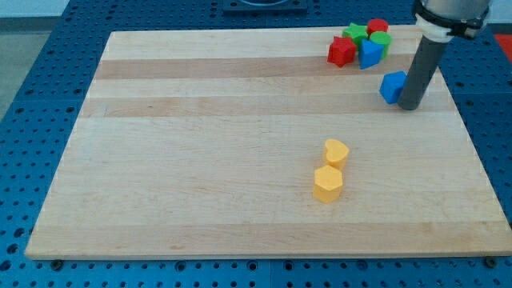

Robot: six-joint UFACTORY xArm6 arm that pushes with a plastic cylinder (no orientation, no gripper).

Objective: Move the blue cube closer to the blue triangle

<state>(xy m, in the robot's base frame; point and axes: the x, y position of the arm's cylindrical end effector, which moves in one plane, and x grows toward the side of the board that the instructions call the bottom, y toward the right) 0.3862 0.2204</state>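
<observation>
The blue cube (pixel 392 86) lies near the board's right side, towards the view's top. My tip (pixel 410 106) stands just right of it and slightly below, touching or nearly touching its right side. The blue triangle (pixel 369 54) lies above and left of the cube, in a cluster at the view's top right, a short gap away from the cube.
The cluster holds a red star-like block (pixel 341 51), a green star-like block (pixel 355 33), a red block (pixel 378 27) and a green block (pixel 380 42). A yellow heart (pixel 336 152) and a yellow hexagon (pixel 327 184) lie lower, right of centre. The wooden board (pixel 200 144) sits on a blue perforated table.
</observation>
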